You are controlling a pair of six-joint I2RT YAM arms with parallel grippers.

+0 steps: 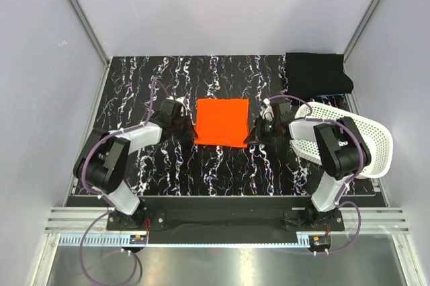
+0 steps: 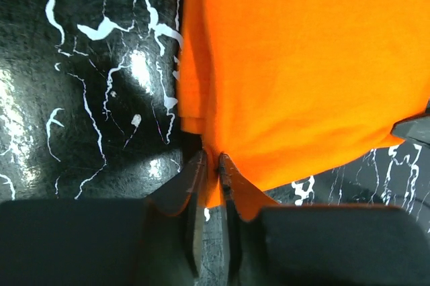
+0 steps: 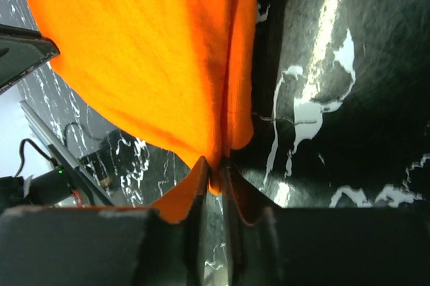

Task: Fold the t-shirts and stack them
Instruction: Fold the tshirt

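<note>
- Pinching the near left corner of the orange t-shirt [image 1: 221, 122], the left gripper [image 2: 213, 175] has its jaws closed on a thin fold of the cloth, with orange fabric showing between and just past the fingertips.
- The right gripper [image 3: 216, 177] is clamped the same way on the near right corner of the orange t-shirt, and the cloth gathers into a crease where it enters the jaws.
- The orange t-shirt lies as a folded, roughly square shape at the middle of the table [image 1: 134, 91], between the two grippers. It is plain in all three views.
- The black t-shirt [image 1: 317, 74] sits folded at the far right corner of the table, well apart from the orange one.
- A white perforated basket [image 1: 376, 145] lies tipped at the right edge of the table, near the black t-shirt and partly behind the right arm. Whether it holds anything cannot be told.
- The table has a glossy black top with white marble-like veins.
</note>
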